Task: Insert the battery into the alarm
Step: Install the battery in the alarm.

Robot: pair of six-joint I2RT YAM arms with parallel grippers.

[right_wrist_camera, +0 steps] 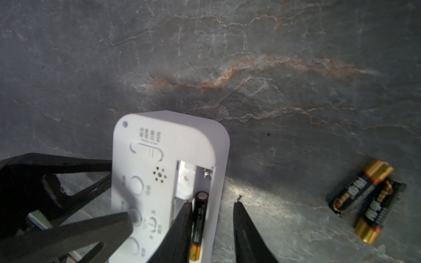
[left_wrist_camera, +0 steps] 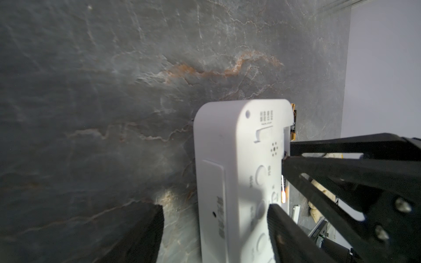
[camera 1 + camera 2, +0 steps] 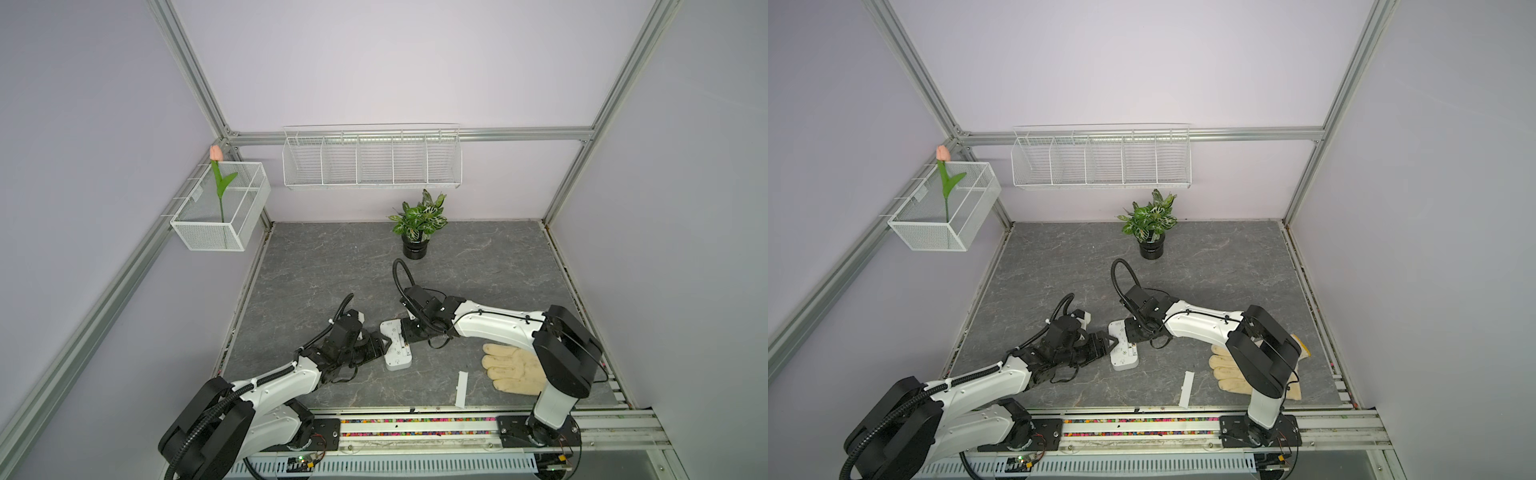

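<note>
The white alarm (image 3: pixel 397 347) (image 3: pixel 1124 348) lies face down mid-table, its back with buttons and small holes facing up (image 1: pixel 159 159) (image 2: pixel 237 141). Its battery bay is uncovered, and a black and gold battery (image 1: pixel 199 218) lies in it along the outer wall. My right gripper (image 1: pixel 213 201) (image 3: pixel 409 336) is open. One of its fingers (image 1: pixel 180 230) is in the bay against the battery, and the other hovers above the table outside the alarm's wall. My left gripper (image 2: pixel 215 207) (image 3: pixel 386 340) is open astride the alarm's opposite side, with one finger over the buttons.
Two loose batteries (image 1: pixel 360 187) (image 1: pixel 378 213) lie on the slate just beyond the alarm. A thin white strip (image 3: pixel 461 388) and a cream glove (image 3: pixel 515 368) lie near the front right. A potted plant (image 3: pixel 417 226) stands at the back. Wire baskets (image 3: pixel 372 160) hang on the walls.
</note>
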